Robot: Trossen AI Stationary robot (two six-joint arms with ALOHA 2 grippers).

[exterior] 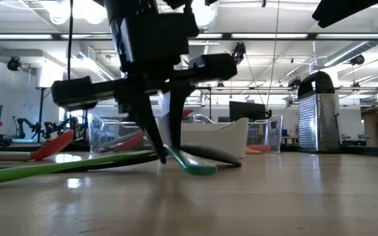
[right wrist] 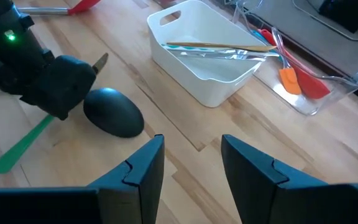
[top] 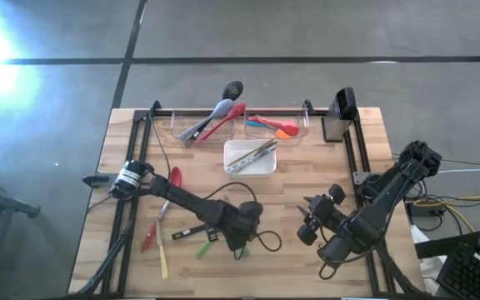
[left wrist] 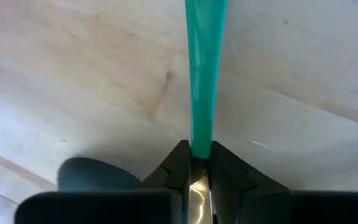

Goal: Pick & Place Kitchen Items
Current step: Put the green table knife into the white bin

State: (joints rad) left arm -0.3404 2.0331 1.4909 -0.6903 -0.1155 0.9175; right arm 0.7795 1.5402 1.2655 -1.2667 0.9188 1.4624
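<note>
My left gripper [top: 233,237] [exterior: 164,149] is shut on a green utensil [exterior: 189,164] near the table's front middle. The utensil's long handle [top: 205,247] [right wrist: 17,149] runs toward the table's front edge. A black spoon head [top: 252,208] [right wrist: 114,112] lies just beyond the gripper. A red spatula [top: 173,179], a red utensil [top: 148,237], a yellow one [top: 163,260] and a black one [top: 190,233] lie on the table's left half. My right gripper [top: 308,221] [right wrist: 191,165] hovers open at the front right, holding nothing. My left gripper pinches the green utensil's handle [left wrist: 201,140] between its two fingers, one on each side of the handle. The fingers [exterior: 151,131] come from above, pointing steeply down. The utensil lies low along the table, its near end [exterior: 203,169] on the wood.
Two clear bins [top: 198,127] [top: 277,125] with utensils stand at the far edge. In front of them stands a white dish [top: 250,167] holding a few slim utensils. A box grater [top: 340,115] stands at the far right. Bare wood lies between the two grippers.
</note>
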